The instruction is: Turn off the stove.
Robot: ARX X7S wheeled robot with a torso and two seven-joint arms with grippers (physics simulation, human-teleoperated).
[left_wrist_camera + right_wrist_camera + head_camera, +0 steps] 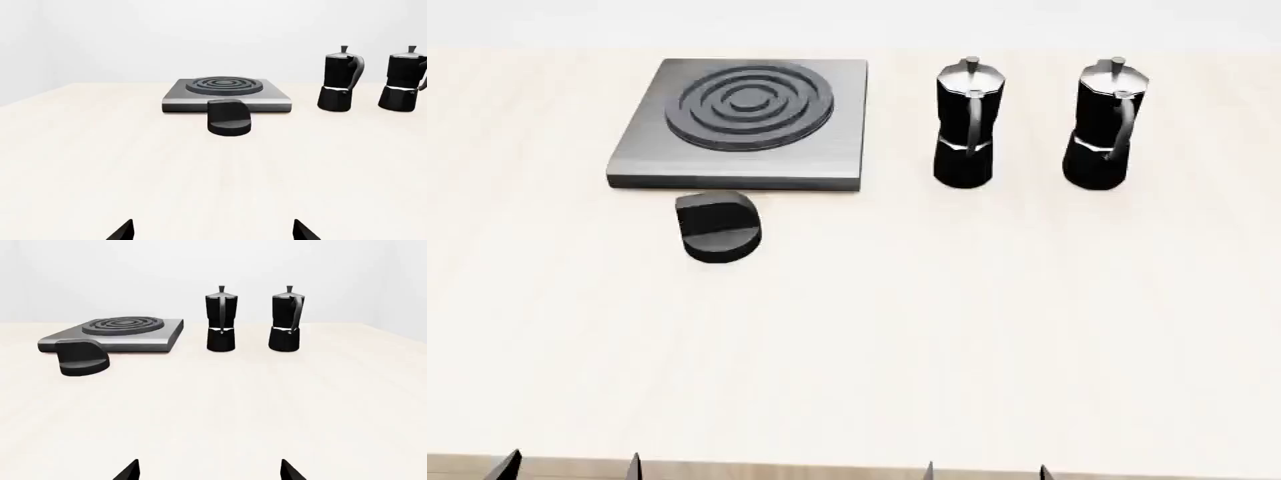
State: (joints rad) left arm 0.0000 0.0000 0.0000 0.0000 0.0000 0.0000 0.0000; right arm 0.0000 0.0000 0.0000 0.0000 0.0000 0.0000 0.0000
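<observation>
On the pale worktop (961, 330), the stove (741, 125) lies at 11 o'clock in the head view, a grey square plate with a ringed burner (747, 103). Its black knob (719, 227) sits just beside the plate's near edge. Two moka pots (968, 122) (1102, 124) stand upright at 1 o'clock, well apart from the stove. The left hand (567, 466) and the right hand (985, 470) are at the near edge, both with fingers apart and holding nothing.
</observation>
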